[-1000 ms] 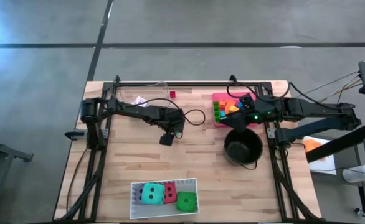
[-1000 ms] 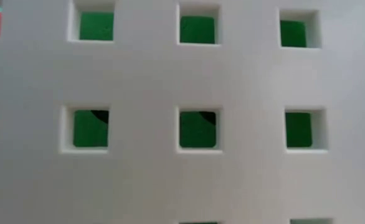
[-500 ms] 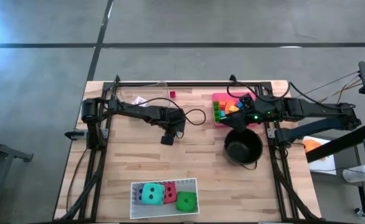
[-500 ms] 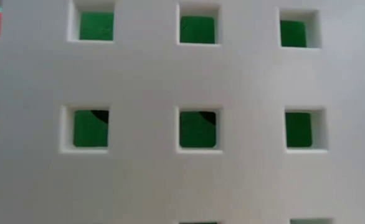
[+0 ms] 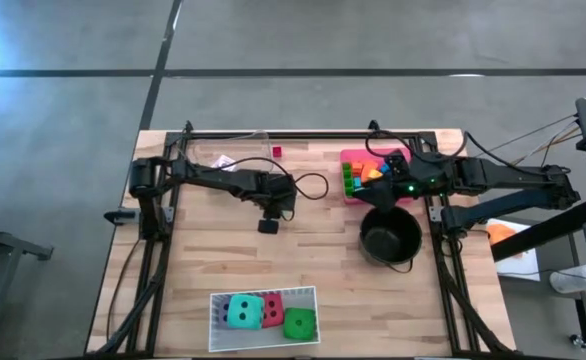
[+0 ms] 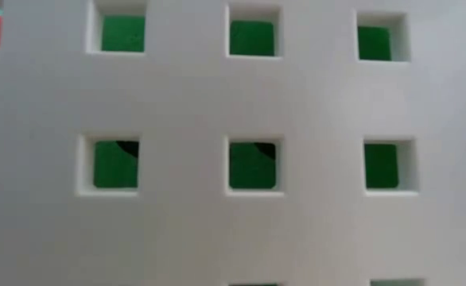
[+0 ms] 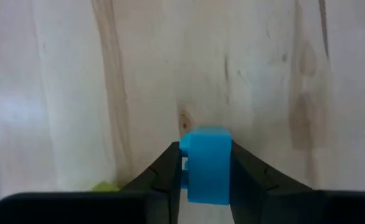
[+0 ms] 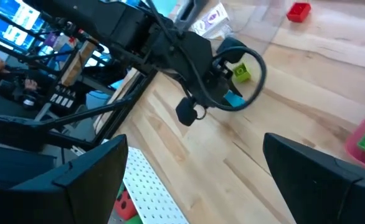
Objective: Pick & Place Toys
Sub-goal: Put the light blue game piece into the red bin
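My left gripper (image 5: 278, 207) points steeply down at the middle of the table and is shut on a small blue block (image 7: 207, 165). The same block (image 8: 233, 99) shows under it in the right wrist view. A yellow-green block (image 8: 241, 73) lies on the wood just beside it. A red block (image 5: 277, 152) lies near the far edge. Teal (image 5: 240, 312), red (image 5: 271, 310) and green (image 5: 298, 323) dice sit in a white perforated tray (image 5: 263, 291) at the near edge. My right gripper (image 8: 195, 146) waits open, raised over the black pot. My left gripper pinches the blue block by two opposite sides (image 7: 185, 168) between its two fingers (image 7: 167, 171). The fingers come from above, slanting steeply down. The block stands upright between them, and its lower end seems to be on the wood.
A pink tray (image 5: 358, 157) with several bright blocks stands at the far right, with a black round pot (image 5: 390, 238) in front of it. A clear packet (image 5: 223, 160) lies at the far left. The white tray's wall (image 6: 177, 95) fills the low view.
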Motion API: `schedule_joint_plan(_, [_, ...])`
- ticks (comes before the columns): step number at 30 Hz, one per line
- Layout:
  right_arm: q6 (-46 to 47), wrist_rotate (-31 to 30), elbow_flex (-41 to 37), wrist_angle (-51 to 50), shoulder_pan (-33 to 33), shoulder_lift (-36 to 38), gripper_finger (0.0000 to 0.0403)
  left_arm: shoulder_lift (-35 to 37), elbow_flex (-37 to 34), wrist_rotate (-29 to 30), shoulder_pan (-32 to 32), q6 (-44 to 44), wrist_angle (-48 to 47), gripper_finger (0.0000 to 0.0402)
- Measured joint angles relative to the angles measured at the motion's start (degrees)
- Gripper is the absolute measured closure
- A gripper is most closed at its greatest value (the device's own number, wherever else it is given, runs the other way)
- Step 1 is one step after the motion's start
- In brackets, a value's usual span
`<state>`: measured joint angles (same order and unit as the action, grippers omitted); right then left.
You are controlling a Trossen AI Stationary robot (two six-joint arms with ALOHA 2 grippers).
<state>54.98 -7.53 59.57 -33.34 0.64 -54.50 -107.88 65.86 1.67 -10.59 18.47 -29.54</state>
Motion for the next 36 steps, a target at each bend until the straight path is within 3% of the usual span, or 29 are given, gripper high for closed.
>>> schedule_joint_plan(5, [-5.49, 0.78, 0.00, 4.26, 0.00, 0.00, 0.0036, 4.03, 2.59, -1.87, -0.02, -4.15, -1.56, 0.0311])
schedule_joint_plan(15, [-29.54, 2.77, 0.05, 20.41, 2.61, 0.00, 0.0036, 14.73, 10.68, -16.31, -0.19, -24.42, -0.79, 0.0311])
schedule_joint_plan(23, [-42.94, -7.37, 3.03, 20.59, 4.98, -3.81, 0.0036, 22.18, 16.34, -19.29, -1.31, -39.65, 8.09, 0.0311])
schedule_joint_plan(29, [-56.36, -8.70, 11.15, 19.85, 6.44, -12.45, 0.0037, 22.86, 17.53, -23.40, -2.63, -58.33, 18.68, 0.0311])
schedule_joint_plan(36, [-69.68, -26.14, 23.65, 17.55, 10.81, -22.31, 0.0040, 22.94, 17.32, -24.96, -2.69, -68.89, 26.92, 0.0311])
